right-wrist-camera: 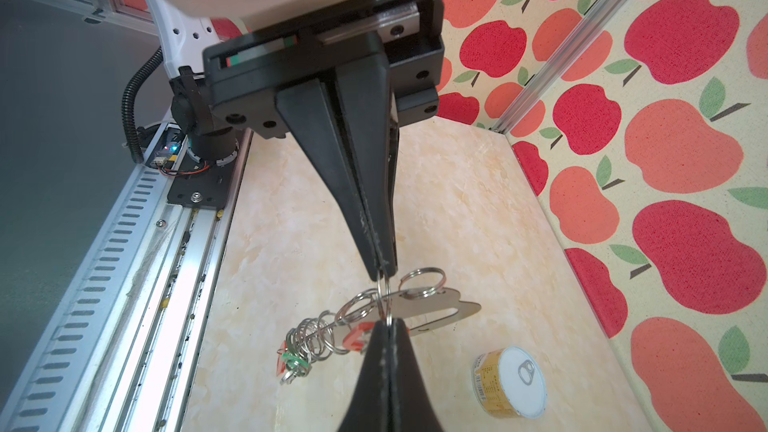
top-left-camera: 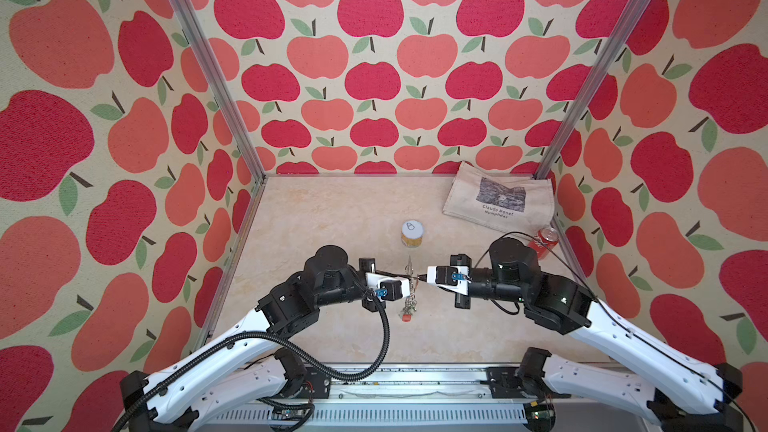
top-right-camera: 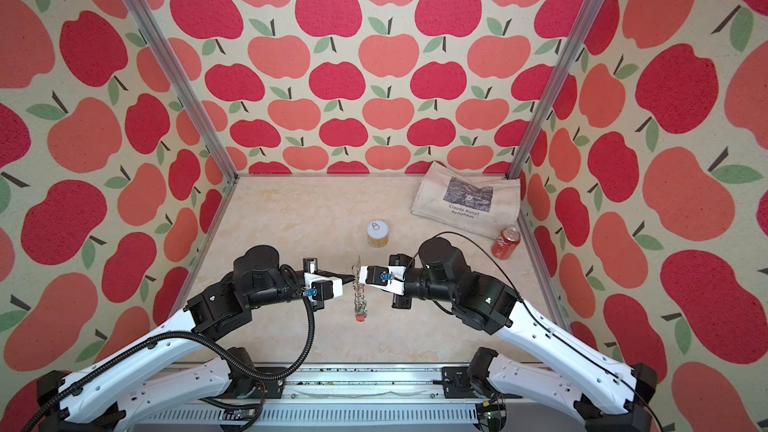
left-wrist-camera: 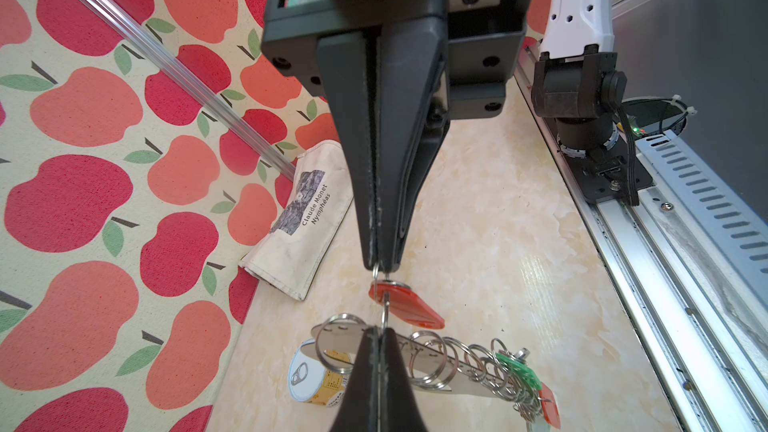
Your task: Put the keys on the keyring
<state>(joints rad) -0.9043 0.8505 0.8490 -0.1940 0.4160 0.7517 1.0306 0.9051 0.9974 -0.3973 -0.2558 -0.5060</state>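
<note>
The keyring [top-left-camera: 409, 268] hangs in the air between my two grippers, edge-on in both top views. In the left wrist view it is a grey plate [left-wrist-camera: 436, 357] with a row of metal rings. My left gripper [left-wrist-camera: 380, 332] is shut on a ring at the plate's edge. My right gripper [right-wrist-camera: 388, 322] is shut on the ring of a red-tagged key [left-wrist-camera: 409, 305] just beside it. The two tips almost touch [top-right-camera: 356, 279]. A green-tagged key [left-wrist-camera: 521, 367] and another red-tagged key [left-wrist-camera: 549, 407] hang among the rings at the plate's far end.
A yellow tin can [top-left-camera: 412, 234] stands on the marble table just behind the grippers. A red soda can [top-left-camera: 545, 242] stands by the right wall, with a printed tote bag [top-left-camera: 503, 197] in the back right corner. Apple-patterned walls close three sides.
</note>
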